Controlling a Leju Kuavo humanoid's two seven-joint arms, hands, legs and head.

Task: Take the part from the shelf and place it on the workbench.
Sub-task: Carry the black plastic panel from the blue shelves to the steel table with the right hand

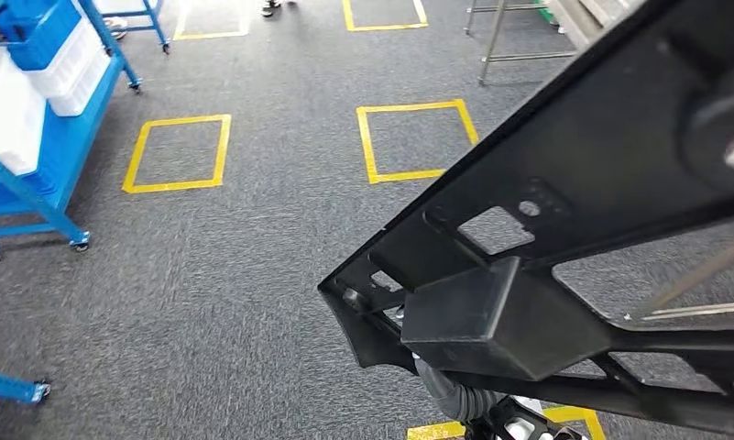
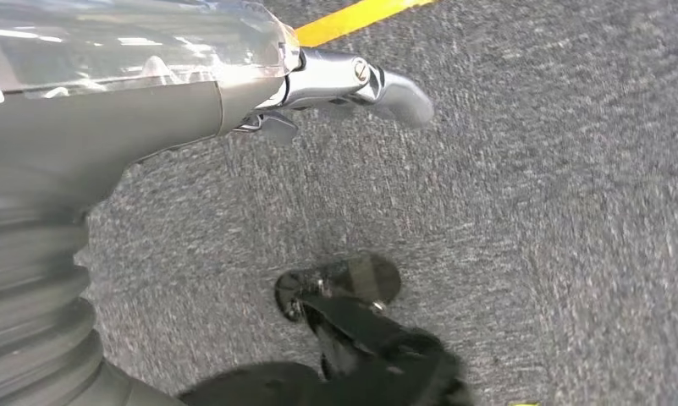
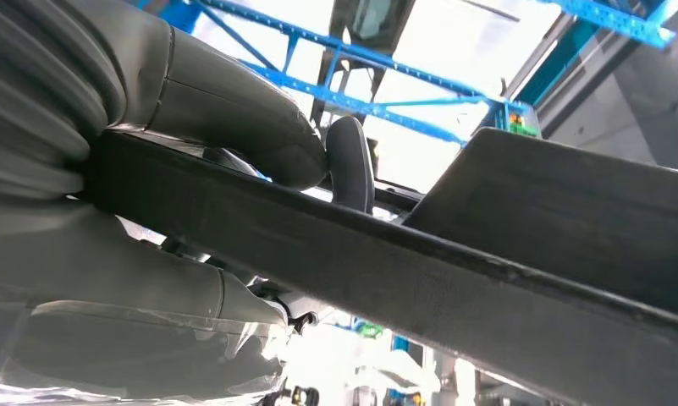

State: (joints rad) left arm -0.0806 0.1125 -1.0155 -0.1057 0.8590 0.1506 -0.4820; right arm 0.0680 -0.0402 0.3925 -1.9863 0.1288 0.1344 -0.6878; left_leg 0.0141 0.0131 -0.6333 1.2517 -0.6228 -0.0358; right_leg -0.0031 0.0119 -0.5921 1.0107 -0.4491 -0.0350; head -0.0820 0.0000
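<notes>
The floor is dark grey carpet with a speckled look. Yellow tape squares are stuck on it, two side by side in the middle and more farther back. A blue metal cart on small wheels stands at the left side, and white plastic bins sit on it. A grey metal frame with thin legs stands far back on the right. Overhead, blue metal beams cross under a very bright ceiling.

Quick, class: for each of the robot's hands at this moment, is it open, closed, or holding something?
Left hand: holds nothing; open.
Right hand: grips the black part.
</notes>
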